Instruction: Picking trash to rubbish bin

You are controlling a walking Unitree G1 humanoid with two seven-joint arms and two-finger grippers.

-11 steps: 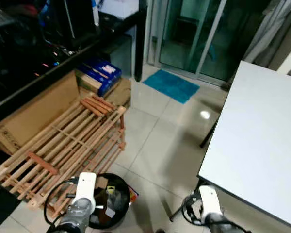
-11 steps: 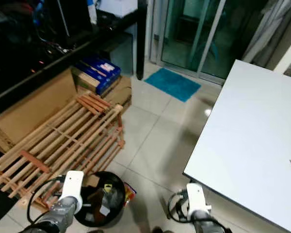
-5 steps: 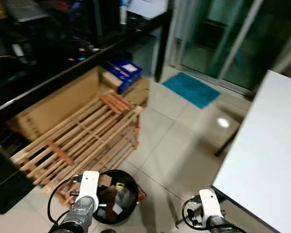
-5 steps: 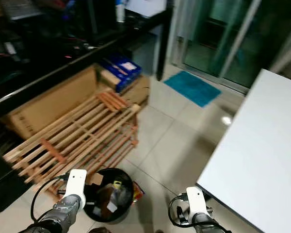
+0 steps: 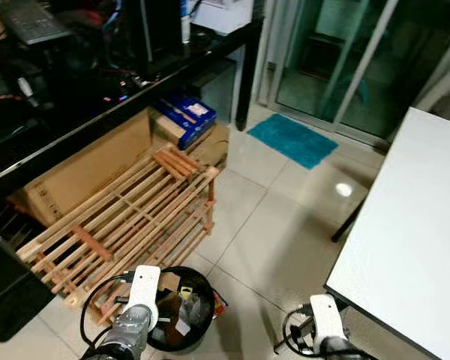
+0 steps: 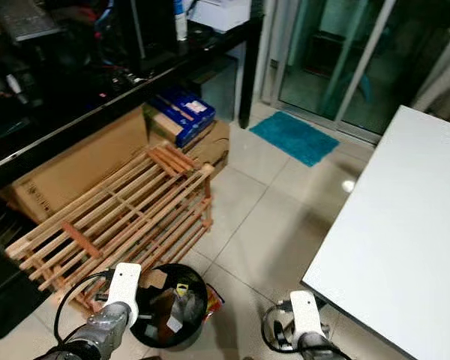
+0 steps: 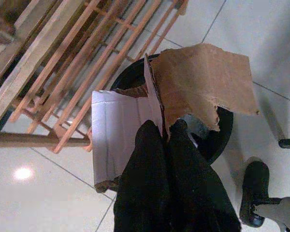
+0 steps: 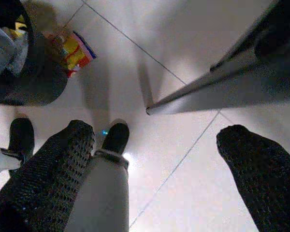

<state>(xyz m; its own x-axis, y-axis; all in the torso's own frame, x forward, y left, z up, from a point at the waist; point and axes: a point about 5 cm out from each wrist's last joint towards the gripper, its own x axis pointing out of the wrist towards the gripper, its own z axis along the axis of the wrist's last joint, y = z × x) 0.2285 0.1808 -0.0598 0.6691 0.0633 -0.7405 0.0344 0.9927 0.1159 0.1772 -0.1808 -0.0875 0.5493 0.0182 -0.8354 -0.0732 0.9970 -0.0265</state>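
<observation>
Bin (image 7: 217, 140): black, on the floor right under the left tool, partly full.
Cardboard (image 7: 203, 82): torn scrap, flat side on, hanging over the bin's mouth.
Left tool (image 7: 165, 133): nearer arm, fingers pinched on the cardboard's lower edge.
Right tool (image 8: 154, 145): spread wide, holding nothing, off beside the bin.

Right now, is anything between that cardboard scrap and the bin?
Nothing visible. The left tool holds the cardboard right above the open bin, with only trash already inside below it.
</observation>
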